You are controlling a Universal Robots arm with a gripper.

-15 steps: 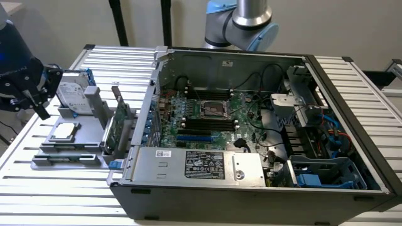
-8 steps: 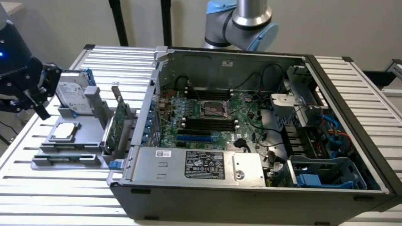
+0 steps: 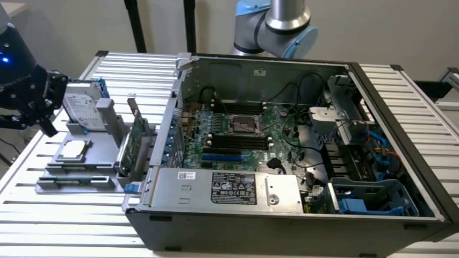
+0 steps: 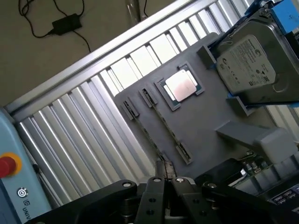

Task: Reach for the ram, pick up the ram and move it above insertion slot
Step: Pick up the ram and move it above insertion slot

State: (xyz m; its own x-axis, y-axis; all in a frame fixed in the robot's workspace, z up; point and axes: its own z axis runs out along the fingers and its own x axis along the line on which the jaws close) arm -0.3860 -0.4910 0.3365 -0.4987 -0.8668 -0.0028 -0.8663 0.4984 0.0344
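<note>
While our claw (image 4: 165,169) hovers closed and empty near the ram (image 4: 163,122) | we judge it light, stiff, fragile | hold: flat sides, mid-length

Counts: one open computer case (image 3: 287,231) and one grey tray (image 4: 205,126) on one slatted tabletop (image 3: 64,231). On the tray: one hard drive (image 4: 247,60), one processor (image 4: 182,85), two ram sticks (image 4: 163,123), one green card (image 3: 128,156) with a metal bracket. Also one silver power supply (image 3: 222,189) in the case, one black power adapter (image 4: 65,22) on the floor (image 4: 28,60), one red button (image 4: 5,165).
</note>
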